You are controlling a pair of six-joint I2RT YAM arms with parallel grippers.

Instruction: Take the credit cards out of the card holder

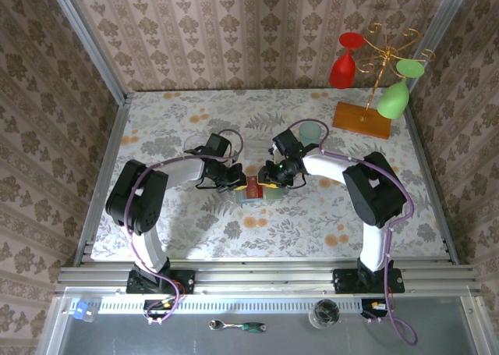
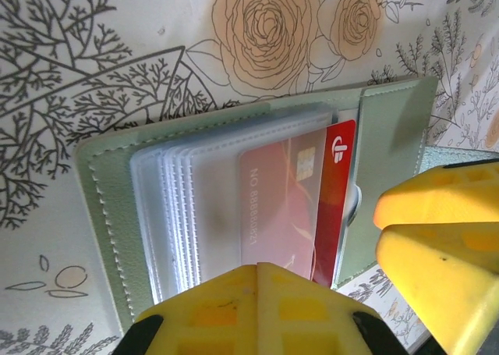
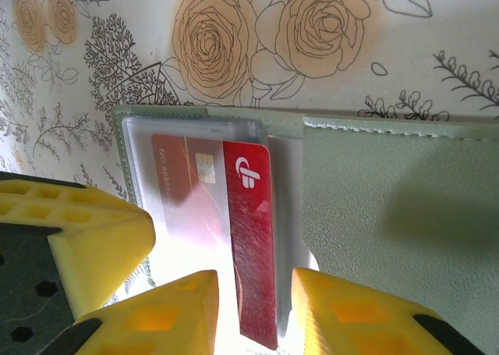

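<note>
Left fingers [image 2: 257, 312], shut, hold the holder [image 2: 390, 136] on the counter [image 2: 117, 27], while right fingers [image 2: 405, 224] by the poking-out red card [image 2: 337, 207], grip unclear, should pinch and pull straight.

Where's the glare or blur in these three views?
Right wrist: blown-out glare at the bottom edge beside the red card, and the right end effector looks soft. Left wrist: the left end effector is blurred up close, while the wallet stitching is sharp. Top external: even light, soft arm shadows on the table, no glare.
</note>
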